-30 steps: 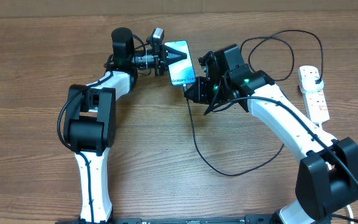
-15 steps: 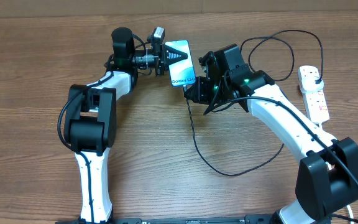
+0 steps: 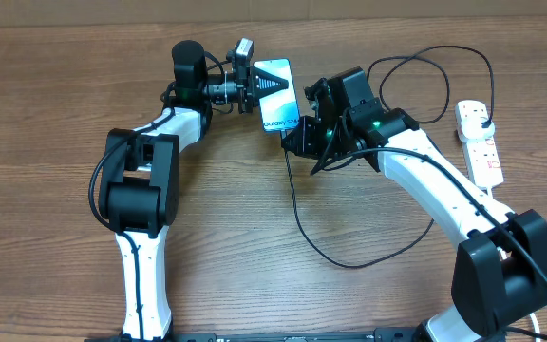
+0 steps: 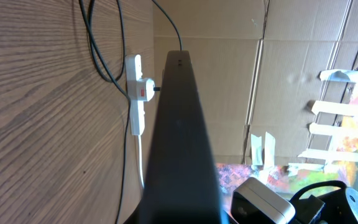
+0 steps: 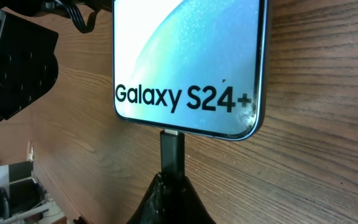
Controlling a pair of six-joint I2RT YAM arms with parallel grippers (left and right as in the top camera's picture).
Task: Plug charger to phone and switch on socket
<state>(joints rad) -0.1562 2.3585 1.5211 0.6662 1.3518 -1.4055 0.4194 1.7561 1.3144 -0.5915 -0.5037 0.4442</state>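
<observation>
The phone (image 3: 275, 93) has a light blue screen reading "Galaxy S24+" (image 5: 185, 62). My left gripper (image 3: 253, 84) is shut on its far end, and its dark edge fills the left wrist view (image 4: 182, 143). My right gripper (image 3: 297, 136) is shut on the charger's black connector (image 5: 172, 152), whose tip meets the phone's bottom edge. The black cable (image 3: 349, 258) loops over the table to a plug in the socket (image 3: 479, 142), a white power strip at the right, also in the left wrist view (image 4: 137, 99).
Brown cardboard walls (image 4: 291, 74) stand behind the table. The socket's thick white cord (image 4: 140, 158) runs along the wood. Black cable loops (image 3: 435, 76) lie at the back right.
The left gripper and the phone have shifted very slightly. The right gripper and connector stay at the phone's bottom edge.
</observation>
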